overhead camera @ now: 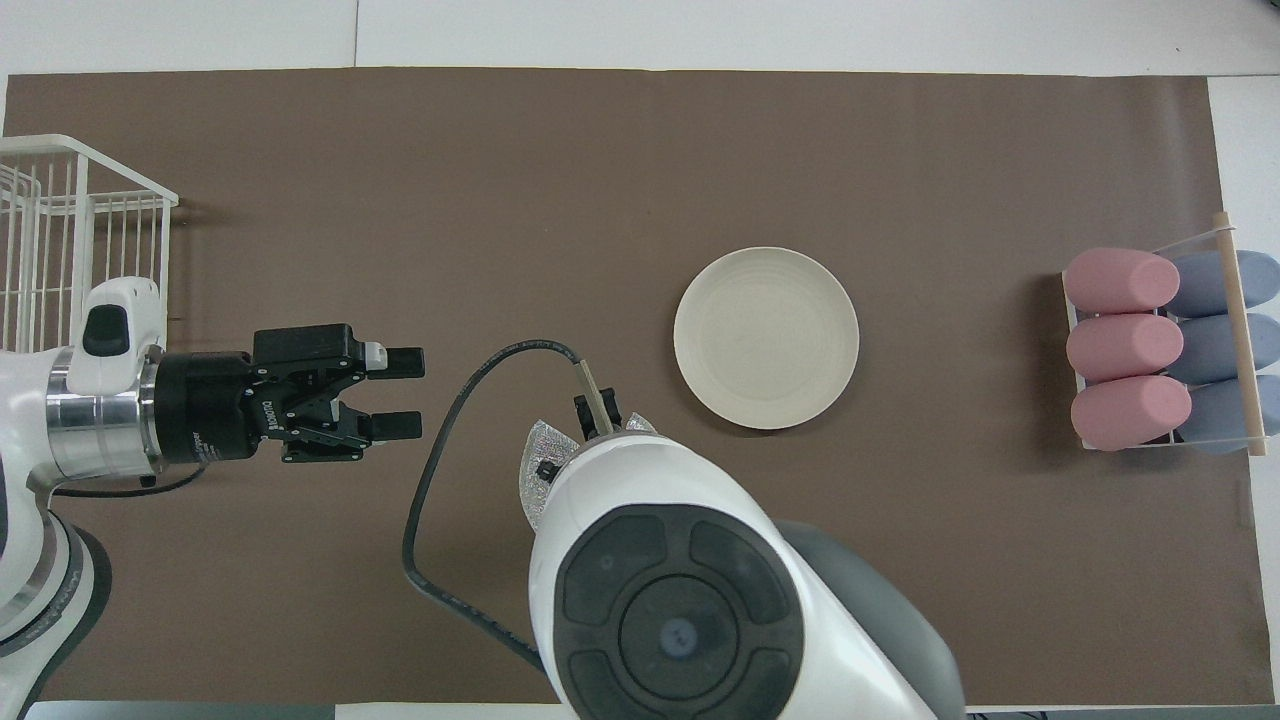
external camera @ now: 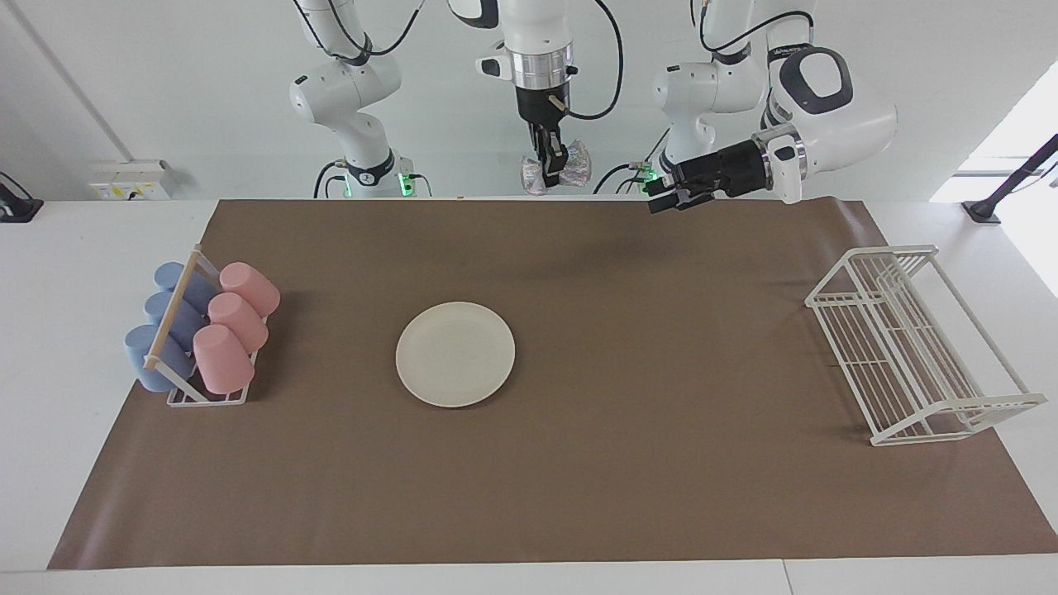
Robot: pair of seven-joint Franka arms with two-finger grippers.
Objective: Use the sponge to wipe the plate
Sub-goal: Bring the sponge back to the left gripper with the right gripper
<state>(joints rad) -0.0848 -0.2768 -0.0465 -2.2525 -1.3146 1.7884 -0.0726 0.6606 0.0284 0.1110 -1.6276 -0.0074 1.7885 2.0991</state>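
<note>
Dangling crumpled and silvery, sponge point(external camera: 555, 172) pinched in right gripper point(external camera: 549, 162) held high; left gripper point(external camera: 668, 197) spread, empty.

A brown mat point(external camera: 579, 479) is spread over the white table point(external camera: 74, 330). Pink cups point(external camera: 235, 326) and blue cups point(external camera: 161, 326) are laid on their sides in a small rack point(external camera: 207, 398) toward the right arm's end, while a white wire dish rack point(external camera: 917, 347) is set toward the left arm's end.
</note>
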